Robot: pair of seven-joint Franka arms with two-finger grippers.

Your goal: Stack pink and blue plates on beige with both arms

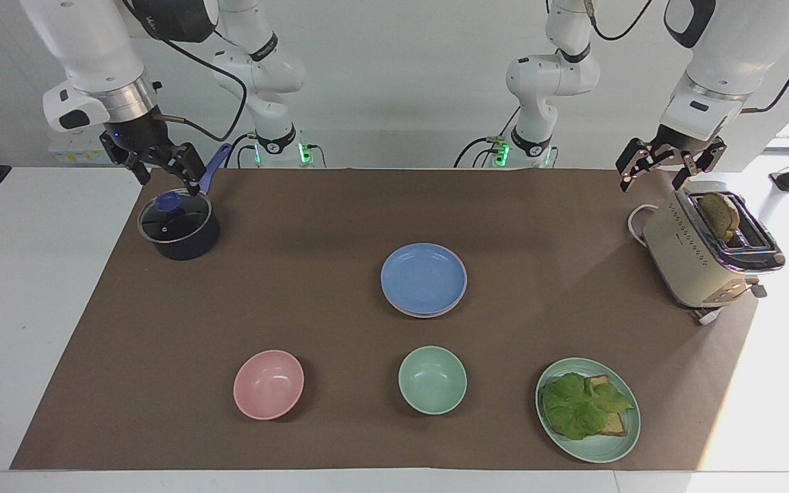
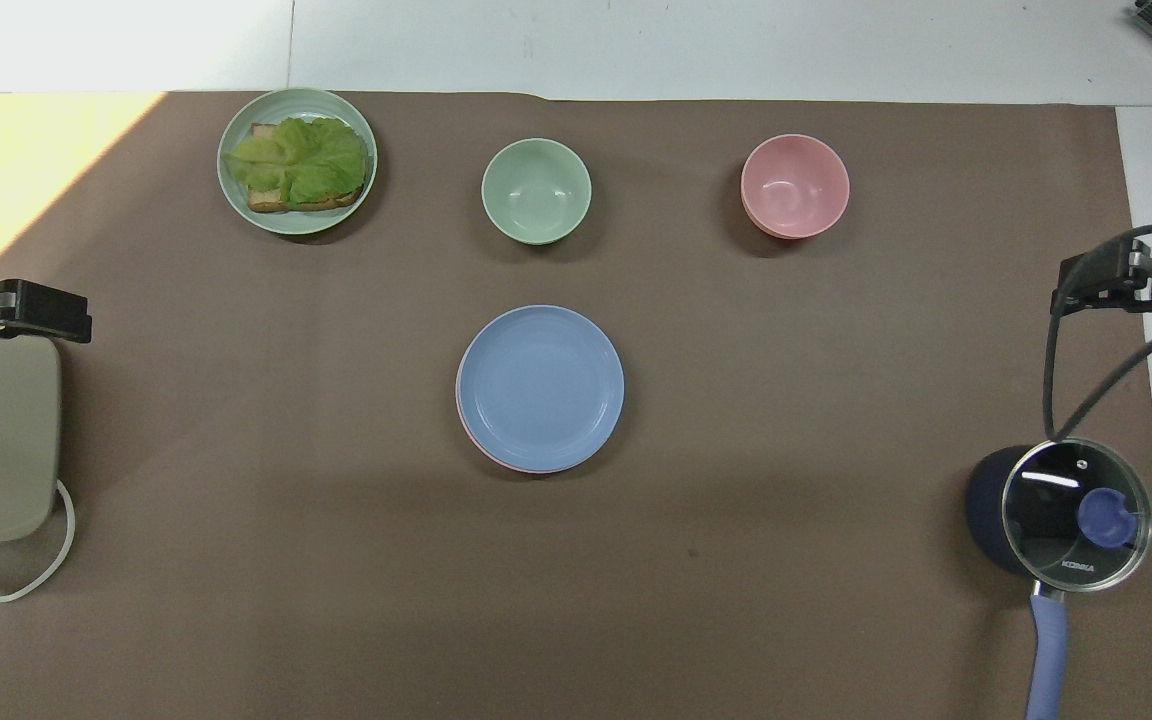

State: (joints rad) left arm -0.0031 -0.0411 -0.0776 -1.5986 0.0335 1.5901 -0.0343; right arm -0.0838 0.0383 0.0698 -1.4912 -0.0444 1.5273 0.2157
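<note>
The blue plate [image 1: 424,277] sits on top of a stack in the middle of the brown mat [image 1: 340,226], and a thin pink rim peeks out under its edge, so the pink plate [image 2: 476,445] lies directly beneath it. I cannot make out the beige plate from where I stand; if it is there, it is hidden at the bottom of the pile. Judging by that, the stacking looks finished or very nearly so, with nothing left loose to gather. Both arms are pulled away from the stack and wait at the ends of the bench. The left hand [image 1: 661,168] hangs empty with its fingers spread, just above the toaster [image 1: 706,250] with a slice standing in its slot. The right hand [image 1: 161,164] hovers, likewise released and holding nothing, off to one side of the lidded saucepan [image 1: 179,226]. Farther from the robots, the pink bowl [image 1: 268,384], the green bowl [image 1: 432,379] and the green plate [image 1: 631,438] with lettuce on toast sit untouched in a row.
</note>
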